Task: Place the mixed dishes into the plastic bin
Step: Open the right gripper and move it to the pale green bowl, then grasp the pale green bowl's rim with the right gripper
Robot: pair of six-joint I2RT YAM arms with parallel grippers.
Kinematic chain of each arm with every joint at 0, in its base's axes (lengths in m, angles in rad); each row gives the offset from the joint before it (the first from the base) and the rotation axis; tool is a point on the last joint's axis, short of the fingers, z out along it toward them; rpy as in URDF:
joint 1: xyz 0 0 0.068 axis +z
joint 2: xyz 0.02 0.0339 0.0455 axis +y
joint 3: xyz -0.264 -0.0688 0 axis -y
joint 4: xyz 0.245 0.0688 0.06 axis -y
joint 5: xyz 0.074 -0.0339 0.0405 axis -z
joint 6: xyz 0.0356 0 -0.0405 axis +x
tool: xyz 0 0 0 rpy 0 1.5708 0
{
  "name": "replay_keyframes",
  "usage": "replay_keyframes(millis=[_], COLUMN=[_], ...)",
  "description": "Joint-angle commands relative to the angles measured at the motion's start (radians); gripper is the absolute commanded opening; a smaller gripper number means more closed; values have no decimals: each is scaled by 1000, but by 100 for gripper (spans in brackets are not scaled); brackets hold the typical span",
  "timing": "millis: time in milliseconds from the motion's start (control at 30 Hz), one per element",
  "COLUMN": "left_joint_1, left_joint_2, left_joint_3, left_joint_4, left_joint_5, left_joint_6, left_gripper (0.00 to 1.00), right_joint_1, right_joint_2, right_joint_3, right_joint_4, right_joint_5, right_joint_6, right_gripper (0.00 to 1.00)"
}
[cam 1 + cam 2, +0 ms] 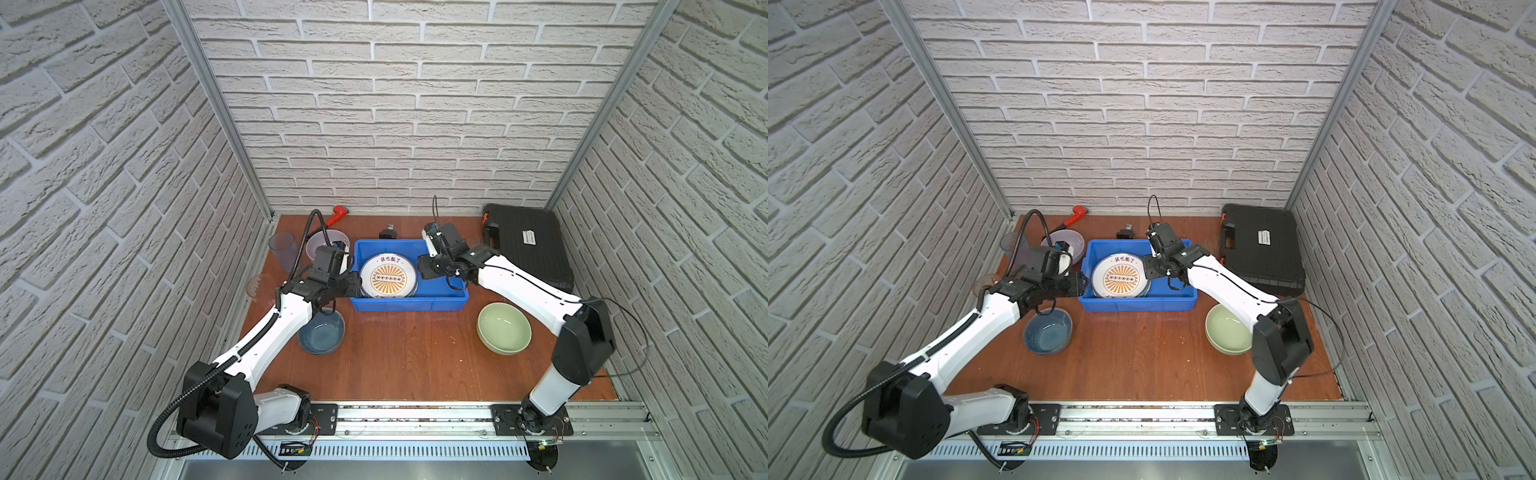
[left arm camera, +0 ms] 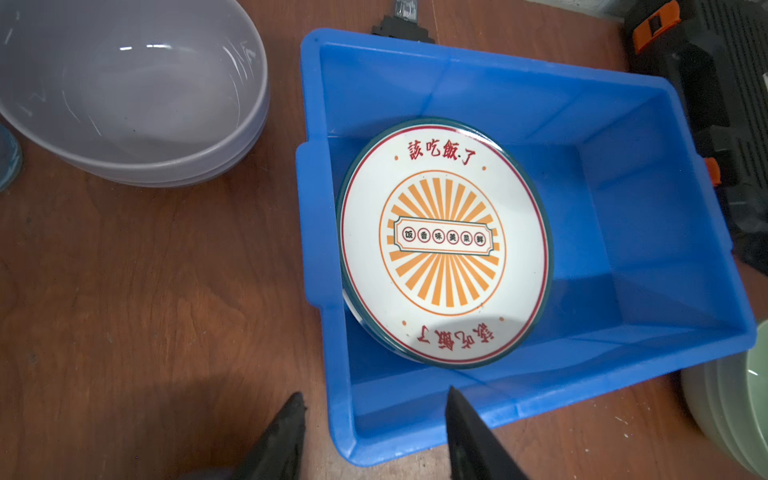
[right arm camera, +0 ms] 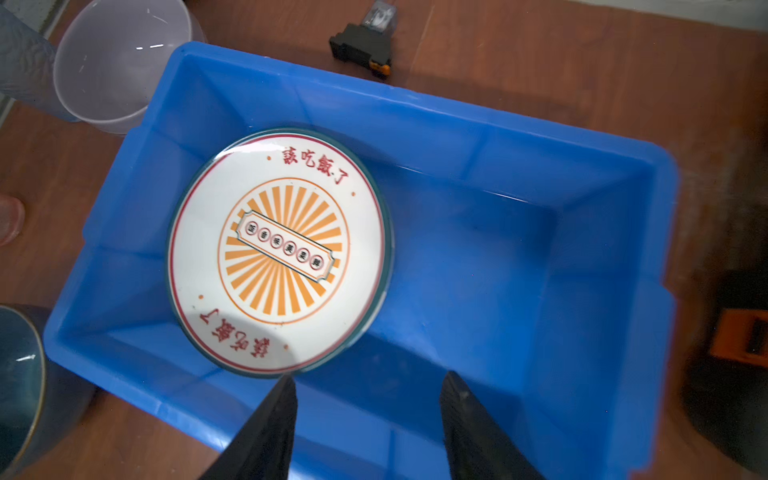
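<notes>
The blue plastic bin point(image 1: 409, 305) point(image 1: 1138, 303) stands mid-table. Inside it lies the orange-sunburst plate point(image 1: 388, 276) point(image 2: 442, 241) point(image 3: 282, 249), face up, on top of other plate rims. My left gripper point(image 1: 352, 283) point(image 2: 374, 395) hovers open over the bin's left front corner with nothing in it. Over the bin's right half my right gripper point(image 1: 426, 268) point(image 3: 369, 376) is open and empty too. On the table stand a lilac bowl point(image 1: 328, 245) point(image 2: 124, 95), a dark blue bowl point(image 1: 322, 332), a pale green bowl point(image 1: 503, 328) and two tumblers point(image 1: 282, 249) point(image 1: 257, 286).
A black ribbed tool case point(image 1: 528, 249) lies at the back right, close to the bin. A red-headed wrench point(image 1: 338, 214) rests by the back wall. Behind the bin sits a small black part point(image 1: 388, 232). Brick walls close in the table on three sides.
</notes>
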Motion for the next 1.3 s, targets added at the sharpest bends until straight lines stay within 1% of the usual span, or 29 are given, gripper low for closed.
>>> replay_keyframes(millis=[0,133,300,433,600,667,767,933,1133,1267], left_joint_1=[6,7,8,8,12,17,29,42,47,52], left_joint_2=[-30,-44,-59,-74,-95,-105,-116,-128,-136,-139], left_joint_3=[20,23,26,19,-4,-10,-8,-5,-8,-9], left_joint_4=[-23,-34,-40,-35,-10,2,3,-8,-2,3], left_joint_5=[0,-6,-7,-15,-49,-56,-59,-53,-50,-46], left_joint_6=[17,29,41,47,40,38,35,33,31,34], left_gripper=[56,57,60,63,71,75,78,81,82,83], right_joint_1=[-10,-49,-151,-270,-422,-486,-554,-632,-645,-646], right_joint_2=[-92,-230,-363,-450,-539,-551,-558,-570,-527,-509], right_joint_3=[-83,-223,-383,-469,-529,-547,-551,-601,-649,-702], right_joint_4=[-165,-250,-313,-355,-339,-325,-323,-265,-199,-147], right_joint_5=[133,205,205,212,188,165,150,91,41,41], right_joint_6=[-11,28,68,82,98,109,138,154,191,213], right_gripper=[57,57,58,62,65,66,66,63,57,55])
